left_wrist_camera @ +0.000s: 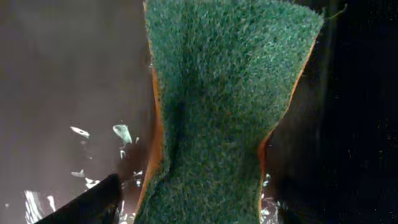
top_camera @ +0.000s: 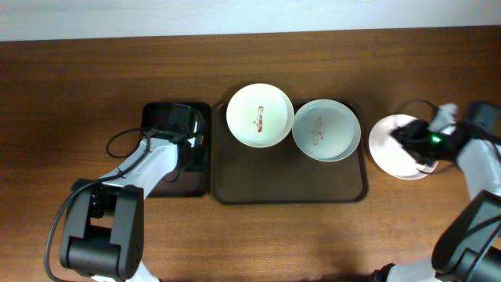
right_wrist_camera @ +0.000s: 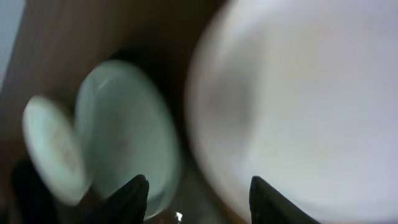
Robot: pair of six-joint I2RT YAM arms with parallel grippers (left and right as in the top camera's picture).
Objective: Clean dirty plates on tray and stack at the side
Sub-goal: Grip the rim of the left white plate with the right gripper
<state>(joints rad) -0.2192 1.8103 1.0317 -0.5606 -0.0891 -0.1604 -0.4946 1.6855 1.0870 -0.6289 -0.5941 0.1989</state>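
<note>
A white plate (top_camera: pixel 260 115) with a red-brown streak and a mint-blue plate (top_camera: pixel 326 129) with a streak lie on the far half of the dark brown tray (top_camera: pixel 290 188). A third white plate (top_camera: pixel 391 145) lies on the table right of the tray. My right gripper (top_camera: pixel 416 142) hovers open over this plate's left part; in the right wrist view the plate (right_wrist_camera: pixel 298 106) fills the right, and the fingers (right_wrist_camera: pixel 198 199) straddle its rim without touching it. My left gripper (top_camera: pixel 192 142) is over the black tray, open (left_wrist_camera: pixel 199 208) around the green sponge (left_wrist_camera: pixel 224 106).
The narrower black tray (top_camera: pixel 160 184) stands left of the brown tray, and its wet floor (left_wrist_camera: pixel 62 74) shows in the left wrist view. The mint-blue plate (right_wrist_camera: pixel 124 130) and the streaked white plate (right_wrist_camera: pixel 53 149) show blurred in the right wrist view.
</note>
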